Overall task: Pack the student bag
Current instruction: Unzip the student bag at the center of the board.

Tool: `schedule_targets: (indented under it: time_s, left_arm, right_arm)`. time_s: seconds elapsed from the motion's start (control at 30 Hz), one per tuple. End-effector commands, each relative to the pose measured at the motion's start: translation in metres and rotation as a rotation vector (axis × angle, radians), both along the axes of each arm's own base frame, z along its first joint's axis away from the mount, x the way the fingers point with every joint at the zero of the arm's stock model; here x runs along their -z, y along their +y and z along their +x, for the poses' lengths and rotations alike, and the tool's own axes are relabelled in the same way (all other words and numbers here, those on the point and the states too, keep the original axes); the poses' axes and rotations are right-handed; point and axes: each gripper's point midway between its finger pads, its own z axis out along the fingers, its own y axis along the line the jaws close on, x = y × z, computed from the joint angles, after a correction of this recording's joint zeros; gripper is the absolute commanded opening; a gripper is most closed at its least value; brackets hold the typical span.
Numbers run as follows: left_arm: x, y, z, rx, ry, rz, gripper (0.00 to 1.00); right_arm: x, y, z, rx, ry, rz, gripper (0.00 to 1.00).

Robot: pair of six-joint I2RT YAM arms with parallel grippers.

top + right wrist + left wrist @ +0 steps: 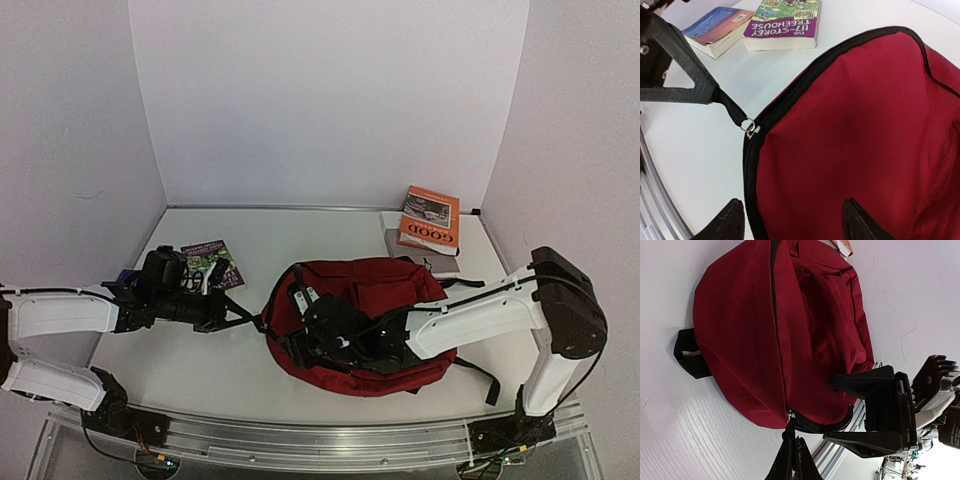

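Note:
The student bag [385, 290], dark red with a black zipper, lies flat in the middle of the table. My left gripper [792, 460] is shut on the black zipper pull strap [732, 111] at the bag's left end, and the strap runs taut to the metal slider [750, 127]. In the top view that left gripper [242, 318] sits just left of the bag. My right gripper [792, 225] hovers open over the same end, its fingertips [860, 222] astride the red fabric and zipper line; from above the right gripper [296, 316] covers the bag's left part.
A purple book [212, 262] lies behind the left gripper, with a blue book [715, 27] beside it. An orange book [430, 220] rests on a pale one at the back right. A black strap loop [687, 352] sticks out from the bag. A metal rail [300, 440] edges the near side.

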Motion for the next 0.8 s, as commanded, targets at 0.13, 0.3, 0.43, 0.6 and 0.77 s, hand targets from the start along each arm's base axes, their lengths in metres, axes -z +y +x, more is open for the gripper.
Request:
schedule_targets:
  time_s: [0.13,0.3,0.43,0.6,0.77]
  left_arm:
    - [-0.024,-0.009,0.006,0.035,-0.065,-0.017,0.0]
    - [-0.027,-0.011,0.007,0.045,-0.07,-0.018,0.0]
    - [-0.032,-0.012,0.01,0.05,-0.084,-0.012,0.0]
    - [-0.036,-0.011,0.016,0.046,-0.107,0.037,0.0]
    - [-0.041,-0.009,0.032,0.023,-0.157,0.122,0.0]
  right_arm:
    - [0.0,0.014,0.007,-0.005,-0.017,-0.023,0.61]
    - [0.007,0.015,0.009,0.003,-0.025,-0.042,0.5]
    - [0.009,0.014,0.011,0.014,-0.031,-0.05,0.32]
    - [0.003,0.01,0.011,0.026,-0.031,-0.037,0.04]
    - [-0.01,0.003,0.0,-0.001,-0.009,-0.003,0.0]
